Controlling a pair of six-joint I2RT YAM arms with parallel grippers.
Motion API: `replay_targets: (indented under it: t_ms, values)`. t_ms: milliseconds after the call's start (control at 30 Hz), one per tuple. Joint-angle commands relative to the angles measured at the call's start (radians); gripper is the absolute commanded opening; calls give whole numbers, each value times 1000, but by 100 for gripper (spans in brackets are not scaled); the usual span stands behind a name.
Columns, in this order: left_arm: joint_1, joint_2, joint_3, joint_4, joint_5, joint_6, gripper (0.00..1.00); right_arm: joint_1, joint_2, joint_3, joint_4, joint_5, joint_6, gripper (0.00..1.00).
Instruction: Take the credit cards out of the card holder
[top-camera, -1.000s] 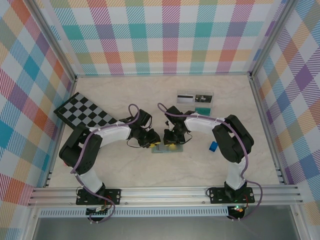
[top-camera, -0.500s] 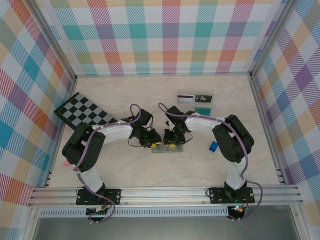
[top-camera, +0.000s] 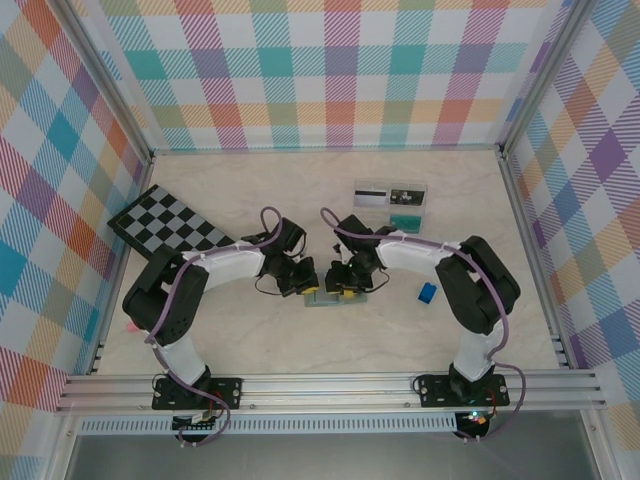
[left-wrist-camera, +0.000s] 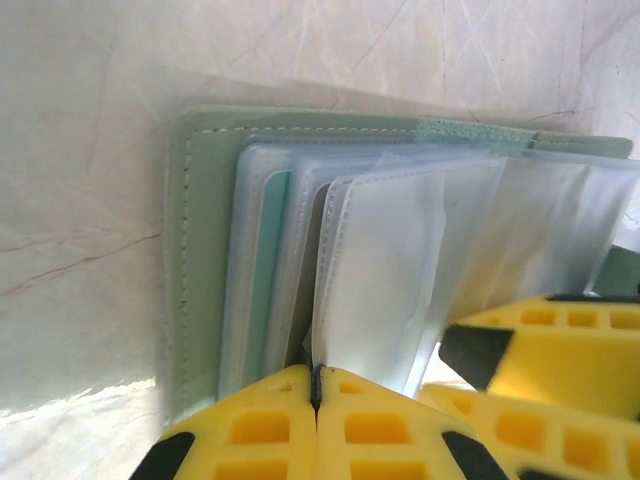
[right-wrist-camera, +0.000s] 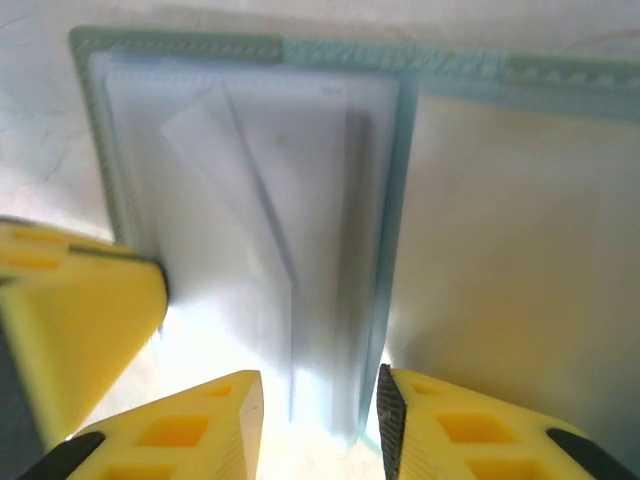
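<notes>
Now | card holder (top-camera: 322, 299) lies open mid-table (top-camera: 250, 335) between both grippers | left gripper (left-wrist-camera: 317, 388) pinches a clear sleeve (left-wrist-camera: 385, 270) | right gripper (right-wrist-camera: 314, 398) has edged away, jaws apart astride it | teal card (left-wrist-camera: 266, 270) still pocketed, extraction likely imminent

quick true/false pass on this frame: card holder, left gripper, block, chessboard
1. The card holder lies open, its plastic sleeves fanned. True.
2. The blue block sits inside the clear tray. False: it lies on the table, apart from the tray.
3. The left gripper is pinched shut at a sleeve's edge. True.
4. The chessboard is on the table's right side. False: it is on the left.
</notes>
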Motion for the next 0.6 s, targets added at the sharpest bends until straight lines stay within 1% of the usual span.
replay_targets:
  t_ms: [0,133,233,267,400,467,567]
  values:
    - [-8,-49,29,-96,-47,48,0,6,-95,-22,45,-31,24,42]
    - [-7,-64,46,-132,-63,68,0,5,-171,-46,82,-22,40,49]
    - [-8,-64,49,-111,-36,57,0,5,-221,-59,95,-6,44,51]
    - [-8,-63,48,-91,-15,47,2,5,-233,-62,95,4,43,52]
    - [-17,-41,43,19,103,4,28,1,-278,-76,80,67,42,53]
    - [-34,-28,59,46,125,-5,34,-5,-299,-84,60,110,53,53]
    - [-60,-10,95,51,142,-13,38,-23,-336,-108,36,179,80,53]
